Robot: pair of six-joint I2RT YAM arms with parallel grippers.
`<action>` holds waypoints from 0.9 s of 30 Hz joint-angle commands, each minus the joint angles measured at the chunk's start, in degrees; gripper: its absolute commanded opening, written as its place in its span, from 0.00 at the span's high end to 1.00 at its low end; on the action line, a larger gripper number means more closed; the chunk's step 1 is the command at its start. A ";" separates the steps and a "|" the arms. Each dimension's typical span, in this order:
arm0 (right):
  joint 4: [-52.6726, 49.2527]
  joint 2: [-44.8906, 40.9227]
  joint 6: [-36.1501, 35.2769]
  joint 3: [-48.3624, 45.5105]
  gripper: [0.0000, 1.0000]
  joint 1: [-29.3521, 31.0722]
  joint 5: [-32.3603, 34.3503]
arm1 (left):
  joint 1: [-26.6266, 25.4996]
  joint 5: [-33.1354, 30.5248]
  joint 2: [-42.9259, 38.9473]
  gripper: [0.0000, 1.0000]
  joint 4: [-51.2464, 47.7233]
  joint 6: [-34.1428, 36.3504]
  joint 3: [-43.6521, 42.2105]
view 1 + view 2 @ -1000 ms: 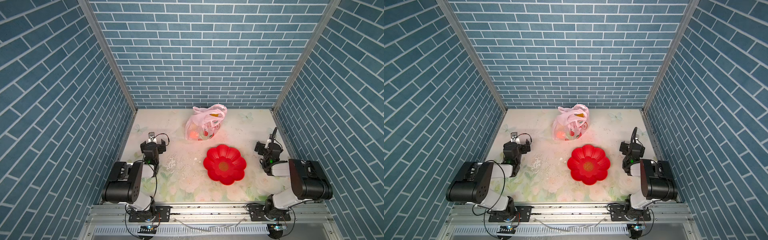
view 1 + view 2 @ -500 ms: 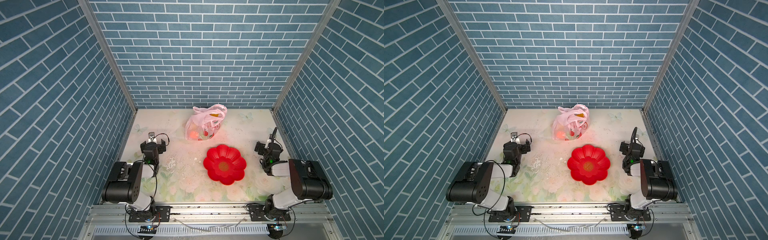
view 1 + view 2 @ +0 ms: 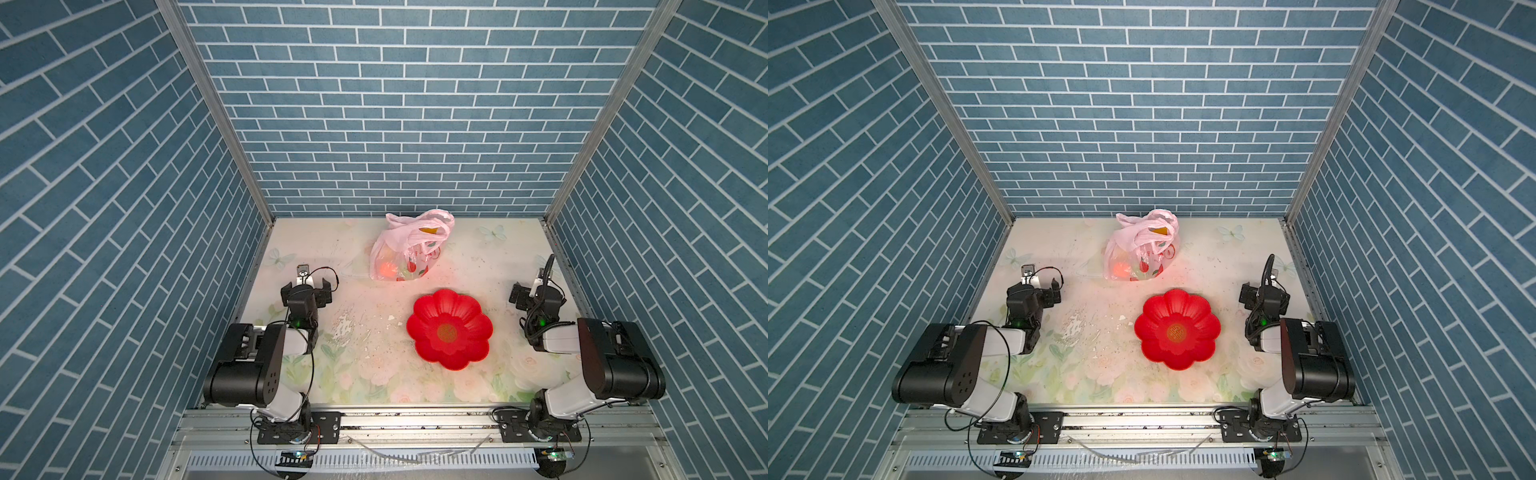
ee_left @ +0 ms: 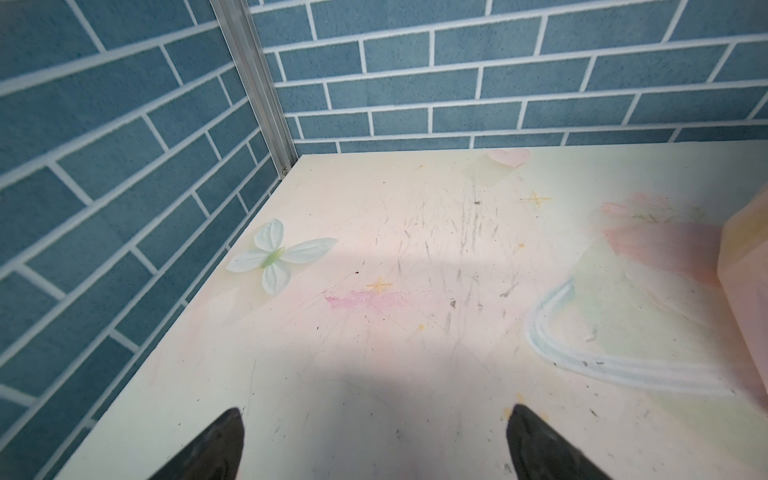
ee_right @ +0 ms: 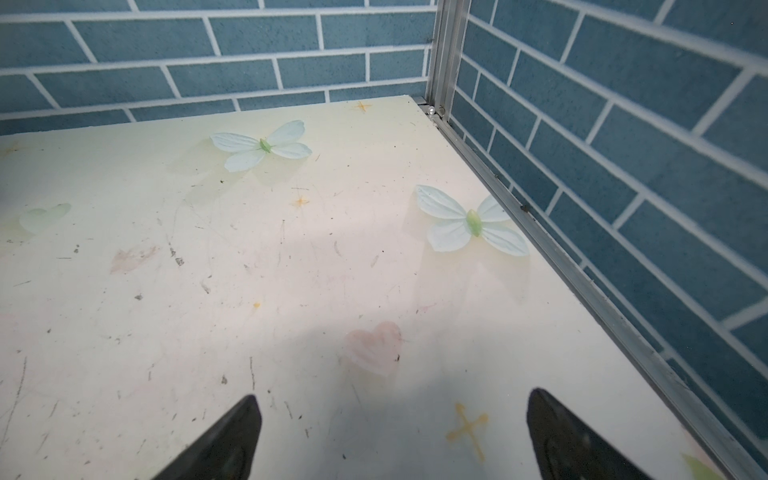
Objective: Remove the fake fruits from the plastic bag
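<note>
Inspection finding: the plastic bag (image 3: pixel 409 247) was recorded slumped on the table (image 3: pixel 478 266), ahead of both sets of jaws, between their lines and well apart from each. Its handles (image 3: pixel 399 224) were seen bunched at the top.

The fake fruits (image 3: pixel 386 269) were observed inside the bag. A red-orange round shape showed through the film at the end nearest the jaws, and an orange-yellow piece (image 3: pixel 428 230) was noted at the mouth. The remaining contents could not be told from the red printing.

A red flower-shaped dish (image 3: pixel 449 329) was found between the two grippers, set slightly behind their tips and nearer the right one, clear of the bag. A gold mark was seen at its centre.

The left gripper (image 3: pixel 306 287) and the right gripper (image 3: pixel 536 291) were each found low over the table at their own side, on folded arms, and pointed toward the back wall (image 3: pixel 399 124).

In the left wrist view the fingertips (image 4: pixel 224 440) were set wide apart with only bare table between them. An edge of the bag was seen beyond them, toward the table's middle. In the right wrist view the fingertips (image 5: pixel 232 436) were likewise spread wide, with nothing gripped
</note>
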 commanded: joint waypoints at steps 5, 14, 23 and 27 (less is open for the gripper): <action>1.36 0.13 -0.52 0.95 0.01 0.21 0.10 | 0.22 0.10 -0.06 0.01 -0.27 0.28 0.17; 1.42 0.09 -0.60 1.01 0.01 0.23 0.08 | 0.23 0.26 -0.19 0.01 0.40 0.28 -0.20; 1.43 0.01 -0.59 0.95 0.01 0.19 -0.04 | 0.24 -1.90 -12.85 0.01 -12.27 -0.12 0.64; 1.29 -0.22 -0.64 0.93 0.01 0.14 -0.06 | 0.26 -4.27 -20.74 0.01 -30.14 -4.22 5.89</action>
